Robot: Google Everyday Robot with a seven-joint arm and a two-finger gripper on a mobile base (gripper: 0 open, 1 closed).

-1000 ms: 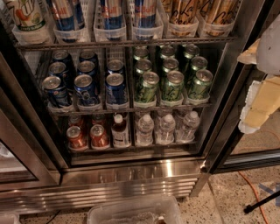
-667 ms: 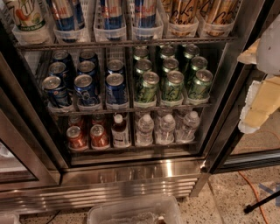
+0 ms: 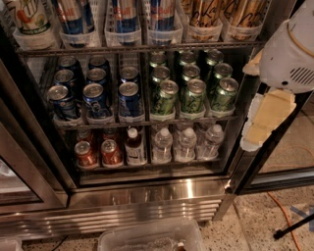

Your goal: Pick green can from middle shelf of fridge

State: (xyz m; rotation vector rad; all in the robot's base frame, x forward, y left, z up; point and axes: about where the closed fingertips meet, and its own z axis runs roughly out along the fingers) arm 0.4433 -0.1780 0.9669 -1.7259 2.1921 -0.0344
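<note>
Fridge [image 3: 147,198] middle shelf [image 3: 142,121] holds green can [image 3: 194,97] under probable Red Bull cans [image 3: 125,14]; claw [image 3: 267,118] rightward, state unclear.

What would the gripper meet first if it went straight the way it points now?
Probably the fridge's black door frame, not the short metallic green cans. The pale yellow gripper, at the right edge, points down-left toward that frame's lower part; depth is unclear.
</note>
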